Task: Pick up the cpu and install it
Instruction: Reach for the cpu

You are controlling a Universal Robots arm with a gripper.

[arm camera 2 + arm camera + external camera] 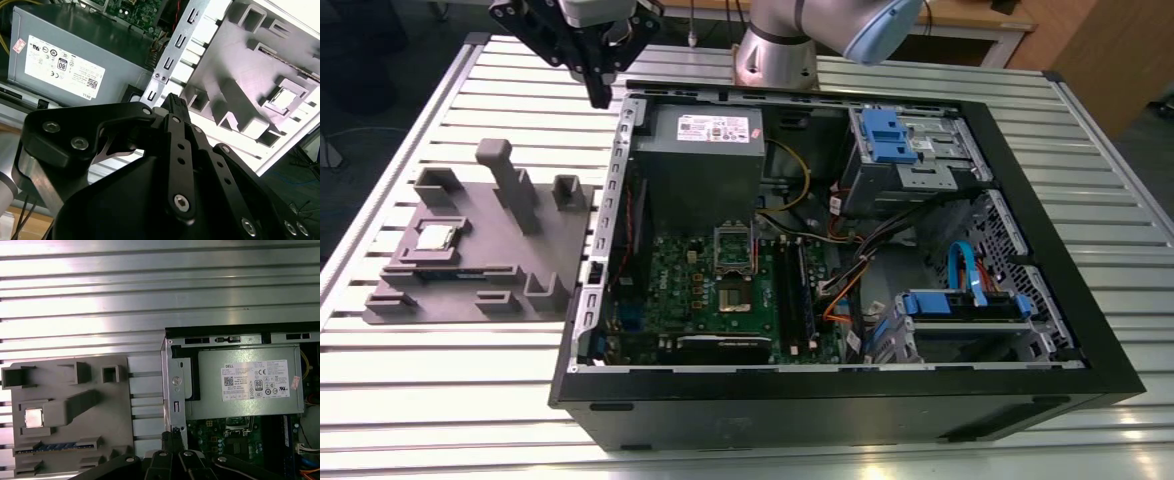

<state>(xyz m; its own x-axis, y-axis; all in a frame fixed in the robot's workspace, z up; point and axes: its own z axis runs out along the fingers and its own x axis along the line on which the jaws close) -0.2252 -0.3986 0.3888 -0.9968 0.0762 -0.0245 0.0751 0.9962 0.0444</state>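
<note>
Pincer point(598, 95) hovers near white-labelled power supply point(698, 150), cpu point(438, 237) in fixture point(560, 235).

a robotics lab: open computer case point(827, 410) on a slatted aluminium bench point(440, 400).

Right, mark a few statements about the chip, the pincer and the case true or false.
1. The chip lies on the grey fixture. True.
2. The pincer holds the chip. False: it holds nothing and hangs near the rim of the computer case.
3. The case is open, its boards showing. True.
4. The fixture sits inside the case. False: it lies on the slatted table, to the exterior view's left of the case.
</note>
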